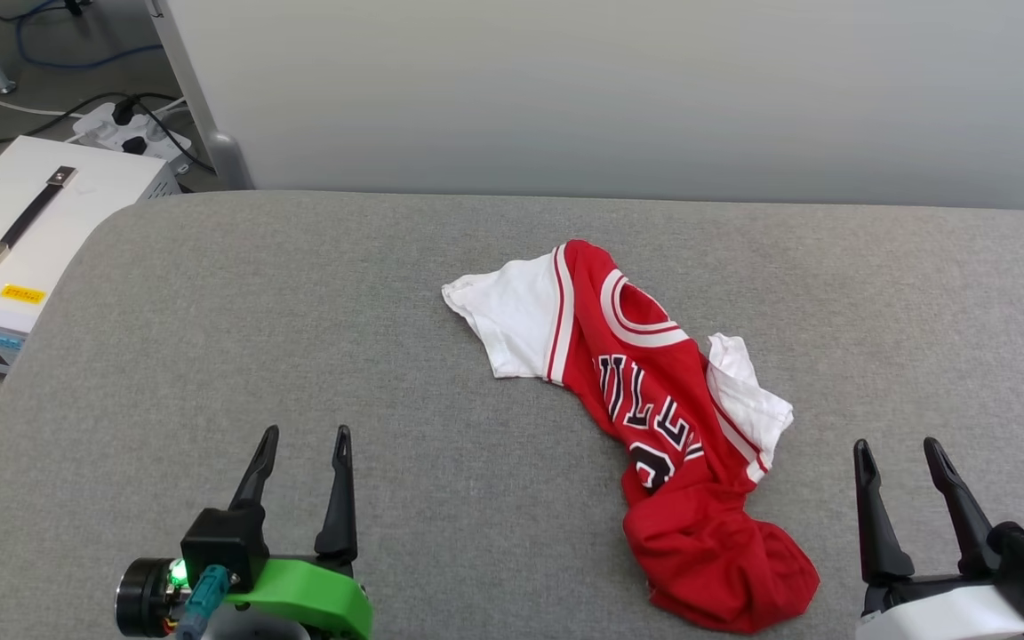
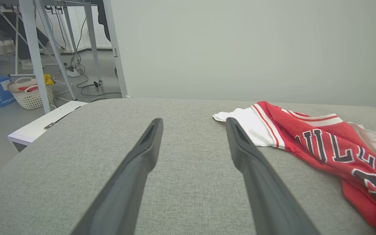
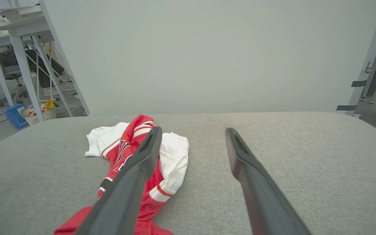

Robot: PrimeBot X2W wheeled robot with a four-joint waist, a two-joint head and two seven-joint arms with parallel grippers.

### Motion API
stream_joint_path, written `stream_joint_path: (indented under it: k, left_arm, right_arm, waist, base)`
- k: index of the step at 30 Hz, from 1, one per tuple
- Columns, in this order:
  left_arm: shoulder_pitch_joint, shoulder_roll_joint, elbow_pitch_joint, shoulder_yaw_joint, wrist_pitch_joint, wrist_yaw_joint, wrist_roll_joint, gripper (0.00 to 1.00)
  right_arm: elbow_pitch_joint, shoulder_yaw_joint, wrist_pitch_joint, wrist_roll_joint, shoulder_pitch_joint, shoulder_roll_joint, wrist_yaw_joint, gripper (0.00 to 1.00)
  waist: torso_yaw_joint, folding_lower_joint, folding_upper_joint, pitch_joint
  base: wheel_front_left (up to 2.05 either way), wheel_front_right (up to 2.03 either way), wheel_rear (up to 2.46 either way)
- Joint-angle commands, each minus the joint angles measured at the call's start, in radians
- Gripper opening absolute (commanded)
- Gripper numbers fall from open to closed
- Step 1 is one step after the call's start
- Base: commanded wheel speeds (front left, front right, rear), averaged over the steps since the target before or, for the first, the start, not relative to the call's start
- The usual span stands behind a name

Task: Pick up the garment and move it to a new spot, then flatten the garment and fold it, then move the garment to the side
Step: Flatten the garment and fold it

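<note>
While crumpled red jersey-style T-shirt with white sleeves (image 1: 654, 418) lies 3 o'clock of centre on grey fabric tabletop (image 1: 299, 311) | left gripper (image 1: 306, 434) 7 o'clock, right gripper (image 1: 899, 444) 5 o'clock, both spread wide, empty | risk: pinching one bunched layer only, shirt lifts twisted, harder flattening

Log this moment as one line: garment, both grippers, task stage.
garment: crumpled on grey surface, untouched | left gripper: open, empty | right gripper: open, empty | stage: pickup not started
</note>
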Motion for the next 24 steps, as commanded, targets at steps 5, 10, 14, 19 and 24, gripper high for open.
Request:
stream_joint_path:
  k: [5,10,14,19,24]
  left_arm:
    - [0.013,-0.016,0.004,0.016,-0.006,-0.014,0.021,1.0]
    - [-0.001,-0.024,0.006,0.022,-0.006,-0.022,0.031,1.0]
    - [-0.014,-0.03,0.005,0.026,-0.006,-0.027,0.037,1.0]
    - [-0.021,-0.034,0.005,0.036,-0.006,-0.03,0.04,1.0]
    - [-0.03,-0.038,0.003,0.038,-0.006,-0.032,0.041,1.0]
  right_arm:
    - [-0.041,-0.017,-0.006,-0.019,-0.059,-0.001,-0.001,1.0]
    - [-0.091,-0.006,-0.006,-0.056,-0.18,-0.059,-0.001,1.0]
    - [-0.094,0.021,-0.006,-0.049,-0.292,-0.151,-0.001,1.0]
    - [0.04,0.154,0.025,-0.002,-0.426,-0.311,-0.001,1.0]
    - [0.09,0.347,0.264,0.118,-0.552,-0.453,-0.001,1.0]
  waist:
    - [0.002,0.0,0.0,0.008]
    - [0.007,0.0,0.0,0.024]
    - [0.008,0.0,0.0,0.043]
    - [0.004,0.0,0.0,0.061]
    - [0.001,0.0,0.0,0.088]
  base:
    - [0.0,0.0,0.0]
    - [0.0,0.0,0.0]
    - [0.0,0.0,0.0]
    - [0.0,0.0,0.0]
    - [0.0,0.0,0.0]
